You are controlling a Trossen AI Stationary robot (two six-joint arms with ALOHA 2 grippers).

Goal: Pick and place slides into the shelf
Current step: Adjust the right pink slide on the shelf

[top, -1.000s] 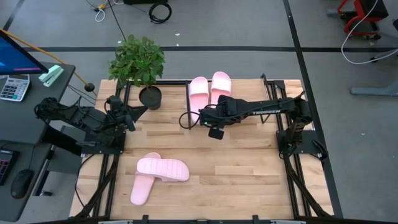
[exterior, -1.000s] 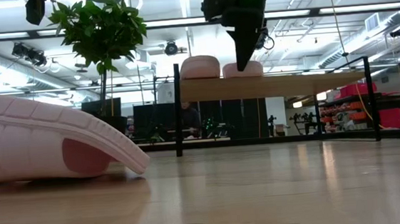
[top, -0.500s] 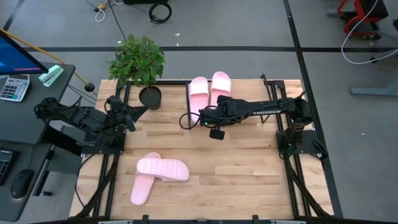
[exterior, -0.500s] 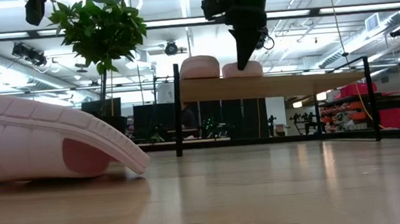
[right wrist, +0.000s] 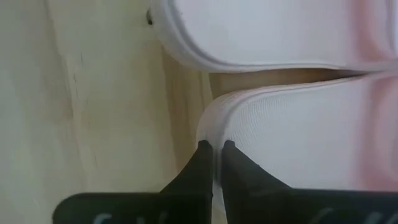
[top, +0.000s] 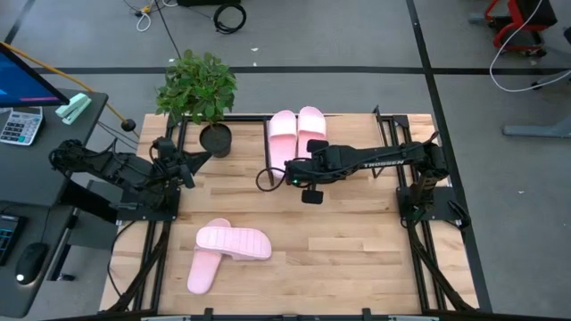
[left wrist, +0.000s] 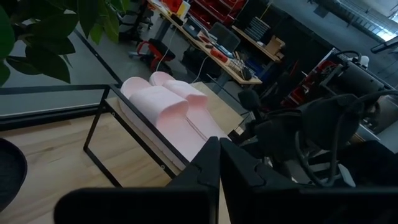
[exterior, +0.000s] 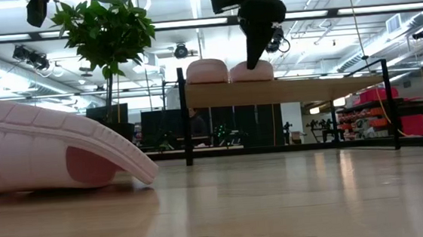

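Moved: 2nd slide [top: 310, 122] pulled level w/ 1st slide [top: 283, 125] on shelf [exterior: 285, 90] | R claw [right wrist: 214, 163] shut, pinching 2nd slide's edge | L claw [top: 186, 165] shut, idle by plant [top: 198, 87] | step: seating slide 2 of 4 | next: release, fetch pair on desk [top: 232, 242]

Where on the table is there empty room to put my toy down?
Bare wood lies on the table right of the two loose sandals, in front of the right claw. The shelf is also bare right of its two sandals. It's crowded by the plant and left claw.
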